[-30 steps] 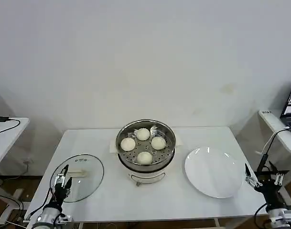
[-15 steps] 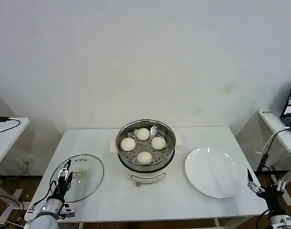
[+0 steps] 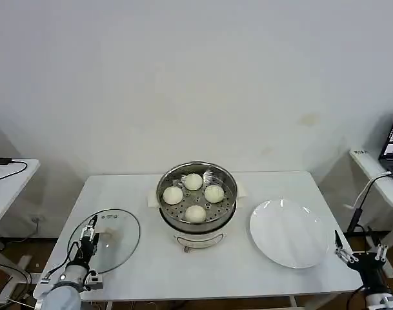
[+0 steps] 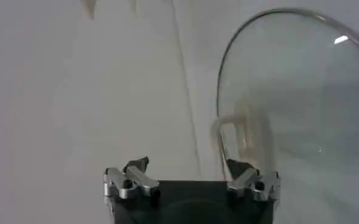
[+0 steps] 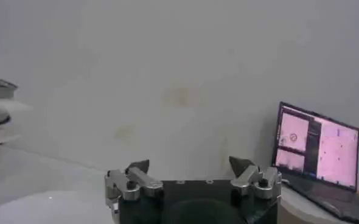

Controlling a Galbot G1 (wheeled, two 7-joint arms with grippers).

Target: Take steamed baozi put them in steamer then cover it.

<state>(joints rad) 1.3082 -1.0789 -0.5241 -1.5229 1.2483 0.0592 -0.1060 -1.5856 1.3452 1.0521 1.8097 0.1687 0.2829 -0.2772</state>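
Head view: my open left gripper [image 3: 91, 231] has advanced over the glass lid [image 3: 106, 239] left of the steamer [image 3: 197, 197]; four baozi [image 3: 195, 213] loaded, right gripper [image 3: 359, 253] open, retreating.

No legible text — none anywhere

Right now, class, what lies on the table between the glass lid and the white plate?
In the head view, the steamer with four baozi inside stands between the glass lid and the plate.
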